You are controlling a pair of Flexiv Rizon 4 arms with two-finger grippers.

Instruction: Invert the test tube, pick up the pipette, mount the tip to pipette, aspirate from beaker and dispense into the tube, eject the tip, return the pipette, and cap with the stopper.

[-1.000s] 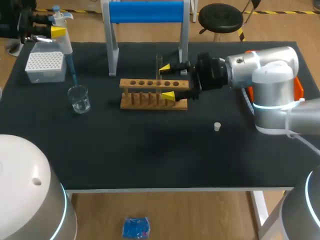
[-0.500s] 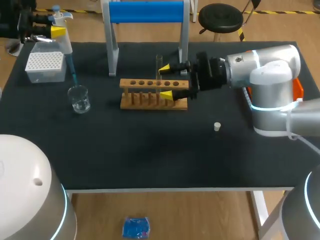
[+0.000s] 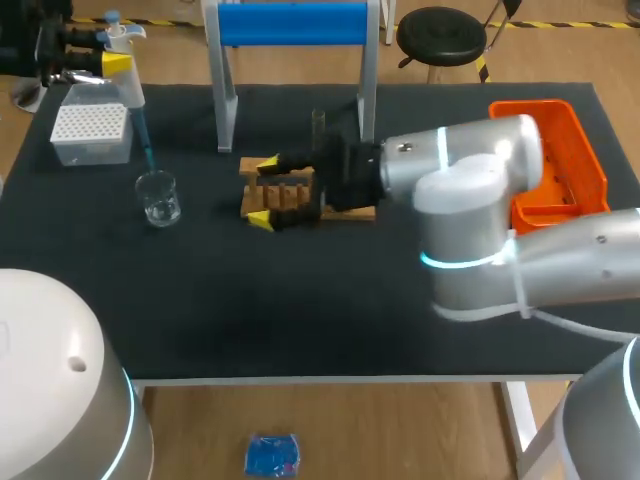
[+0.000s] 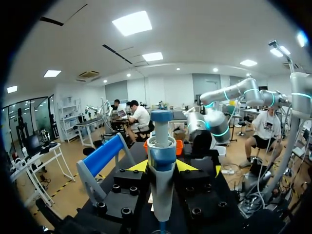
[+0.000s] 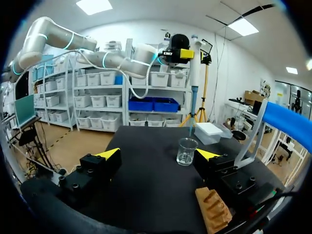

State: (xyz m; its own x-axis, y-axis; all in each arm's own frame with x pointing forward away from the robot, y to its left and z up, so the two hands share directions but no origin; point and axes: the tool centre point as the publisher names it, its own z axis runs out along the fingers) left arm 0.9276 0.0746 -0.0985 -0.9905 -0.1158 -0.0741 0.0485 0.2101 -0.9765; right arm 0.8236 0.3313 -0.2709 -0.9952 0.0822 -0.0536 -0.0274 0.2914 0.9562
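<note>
My left gripper (image 3: 112, 60) is shut on the white and blue pipette (image 3: 130, 100) at the table's far left corner. Its blue tip points down just above the glass beaker (image 3: 160, 198). In the left wrist view the pipette (image 4: 162, 180) stands upright between the fingers of the left gripper (image 4: 162, 166). My right gripper (image 3: 263, 190) lies level and open around the left end of the wooden rack (image 3: 290, 195). A glass test tube (image 3: 318, 120) stands upright in the rack. From the right gripper (image 5: 158, 154) the beaker (image 5: 186, 151) is straight ahead. The stopper is hidden.
A white tip box (image 3: 92, 132) sits behind the beaker. A blue-topped stand (image 3: 290, 25) rises at the back middle. An orange tray (image 3: 555, 160) lies at the right edge. My right arm (image 3: 460, 200) spans the table's middle.
My right arm has swept left along the rack, its open gripper going from the rack's right end to its left end. This uncovered the orange tray and hid the stopper. The left arm kept still.
</note>
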